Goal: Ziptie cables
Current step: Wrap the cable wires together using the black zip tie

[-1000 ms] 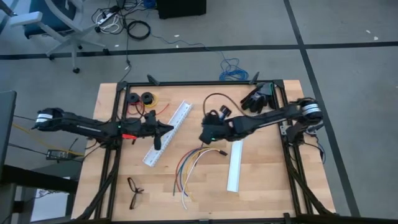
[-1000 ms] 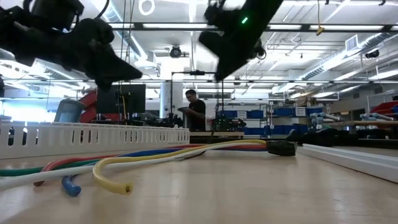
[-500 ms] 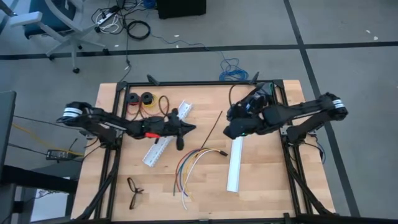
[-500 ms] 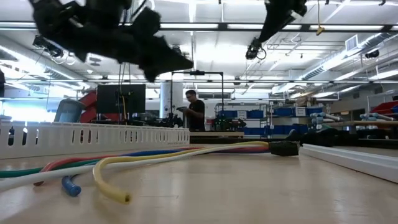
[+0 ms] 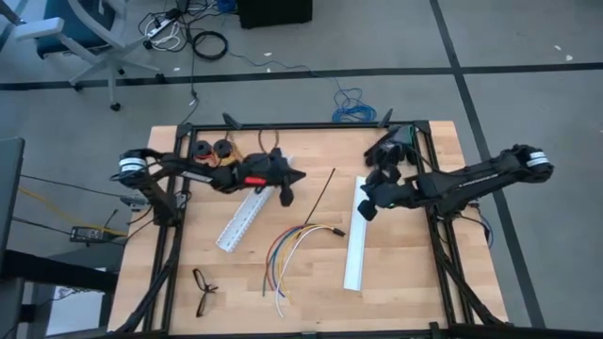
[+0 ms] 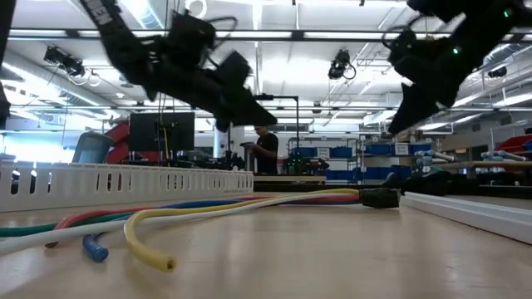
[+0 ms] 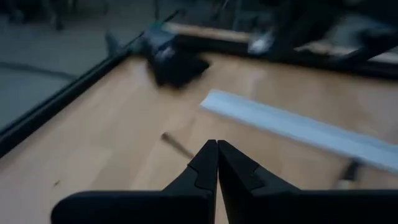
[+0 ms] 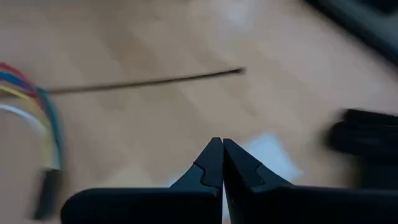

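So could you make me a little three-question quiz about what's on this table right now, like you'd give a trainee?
1. True or false: the left gripper is holding the ziptie.
2. Multiple choice: the cables lie A) on the wooden table, B) in the right gripper, C) on the floor.
3. Fill in: the right gripper hangs above one end of a white ____.

Key:
1. False; both grippers are shut and hold nothing, and the ziptie lies on the table between them.
2. A.
3. Rail.
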`<state>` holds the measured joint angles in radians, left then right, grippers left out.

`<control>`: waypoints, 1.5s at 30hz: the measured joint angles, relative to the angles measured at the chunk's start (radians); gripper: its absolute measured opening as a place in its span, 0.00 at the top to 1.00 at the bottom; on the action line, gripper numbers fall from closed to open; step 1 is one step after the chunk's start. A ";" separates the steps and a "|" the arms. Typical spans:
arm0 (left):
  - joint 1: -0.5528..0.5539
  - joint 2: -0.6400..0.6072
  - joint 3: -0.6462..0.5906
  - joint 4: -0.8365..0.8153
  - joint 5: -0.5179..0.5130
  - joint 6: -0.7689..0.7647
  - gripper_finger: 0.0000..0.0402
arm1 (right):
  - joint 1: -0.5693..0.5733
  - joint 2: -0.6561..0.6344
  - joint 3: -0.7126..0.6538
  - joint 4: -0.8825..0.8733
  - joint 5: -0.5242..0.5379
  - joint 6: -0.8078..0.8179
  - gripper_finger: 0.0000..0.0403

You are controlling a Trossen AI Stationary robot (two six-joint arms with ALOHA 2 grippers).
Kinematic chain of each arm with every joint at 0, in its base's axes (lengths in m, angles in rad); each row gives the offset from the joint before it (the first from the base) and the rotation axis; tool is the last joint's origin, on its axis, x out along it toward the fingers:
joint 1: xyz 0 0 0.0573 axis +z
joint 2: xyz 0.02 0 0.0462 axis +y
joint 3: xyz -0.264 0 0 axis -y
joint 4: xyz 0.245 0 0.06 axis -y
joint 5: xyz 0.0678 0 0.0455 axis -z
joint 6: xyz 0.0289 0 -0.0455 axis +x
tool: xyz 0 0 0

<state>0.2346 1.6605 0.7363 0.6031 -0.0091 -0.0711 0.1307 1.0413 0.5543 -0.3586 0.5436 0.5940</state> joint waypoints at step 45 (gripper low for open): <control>0.032 0.666 0.827 -0.593 -0.063 -0.160 0.95 | 0.118 -0.075 -0.112 0.071 -0.050 0.033 1.00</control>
<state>0.2668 2.3264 1.5633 0.0096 -0.0722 -0.2312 0.2489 0.9661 0.4427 -0.2874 0.4937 0.6270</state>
